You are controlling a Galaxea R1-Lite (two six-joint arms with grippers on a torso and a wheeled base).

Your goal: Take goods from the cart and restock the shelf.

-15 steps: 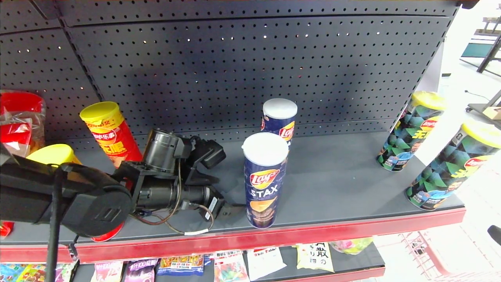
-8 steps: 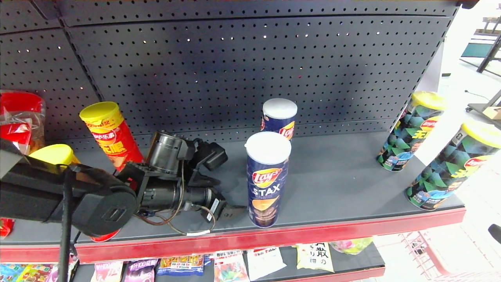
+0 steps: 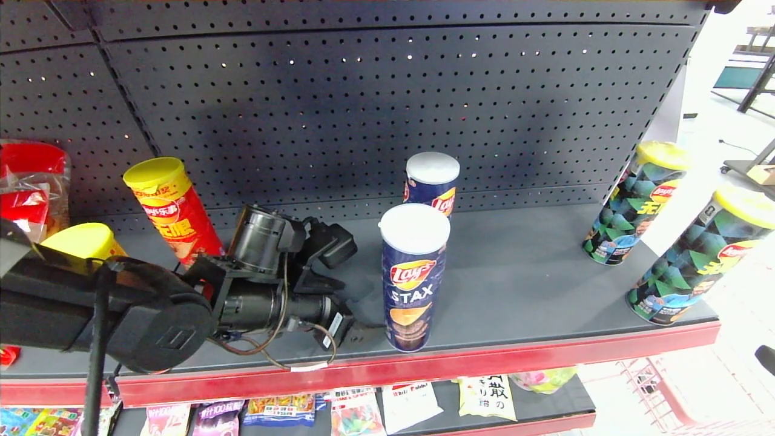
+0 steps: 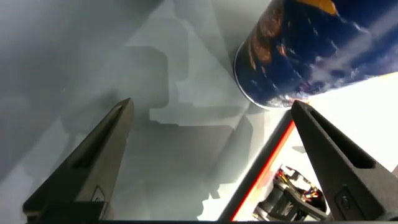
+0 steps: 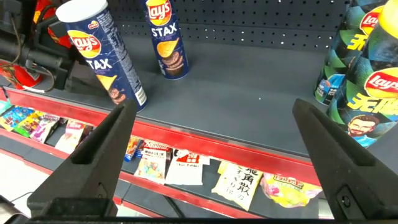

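Nearest, snack packets (image 3: 412,406) lie in a row on the lower shelf, and the pink wire corner of the cart (image 3: 660,393) shows low at the robot's right. Above them runs the red front lip (image 3: 484,357) of the grey shelf (image 3: 533,272). The left gripper (image 3: 362,332) lies low along that shelf close to the lip, its fingers (image 4: 106,155) spread wide with nothing between them. Its tips sit just beside the foot of the front blue can (image 3: 413,278), and I cannot tell whether they touch it. That can stands upright near the front edge, white lid on. The right gripper (image 5: 214,106) hangs out in front of the shelf, released as well, its fingers (image 5: 99,155) splayed and holding nothing. Behind the front can, close to the back panel, a second blue can (image 3: 431,181) stands upright. At the left a red can with a yellow lid (image 3: 169,206) stands behind the left arm, and another yellow lid (image 3: 82,239) shows partly hidden by it. At the right end two dark patterned cans (image 3: 636,203) with yellow lids stand one behind the other. Farthest back is the dark pegboard (image 3: 363,109)
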